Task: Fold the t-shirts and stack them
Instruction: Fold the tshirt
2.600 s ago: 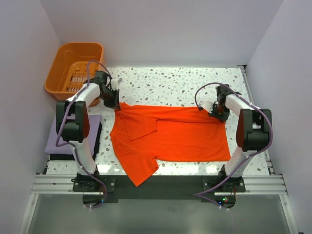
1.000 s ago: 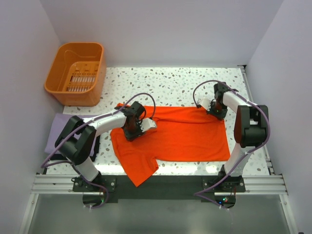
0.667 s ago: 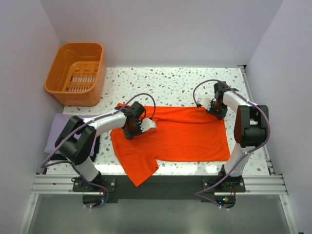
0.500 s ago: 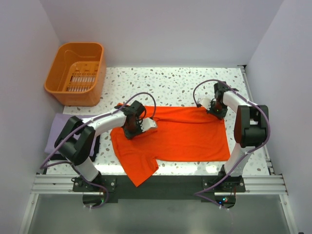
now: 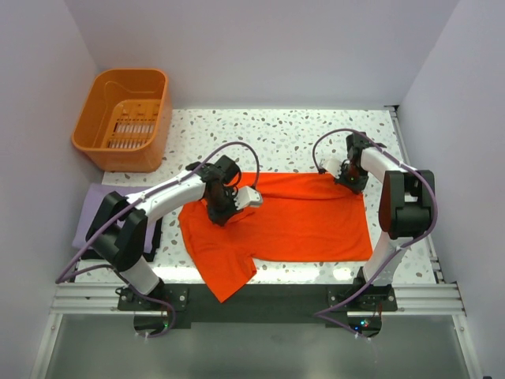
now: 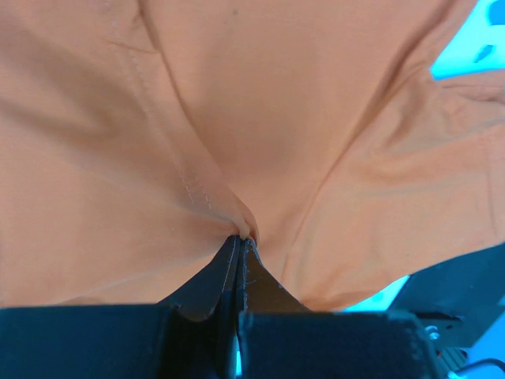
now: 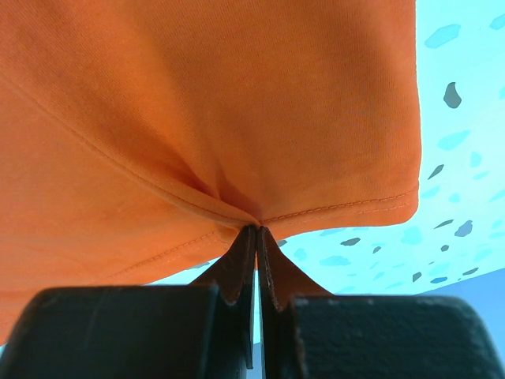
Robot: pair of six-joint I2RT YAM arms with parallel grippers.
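The orange shirt (image 5: 308, 221) is matt, soft cloth with stitched hems; the lavender shirt (image 5: 85, 223) looks like the same cloth. The basket (image 5: 85, 130) is smooth, slightly glossy plastic. The table (image 5: 276, 134) is smooth speckled stone.

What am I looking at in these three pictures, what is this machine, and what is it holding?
This is a robot with two arms bolted at the near edge of a speckled table. The wide picture comes from a camera above and behind the arms. The two close-ups come from cameras on the wrists, each looking along its own hand. An orange-red t-shirt lies spread on the table. The left hand is shut on a pinch of its cloth near the left end. The right hand is shut on the stitched edge at its far right corner. A lavender t-shirt lies flat at the left edge, and an orange basket stands at the far left.
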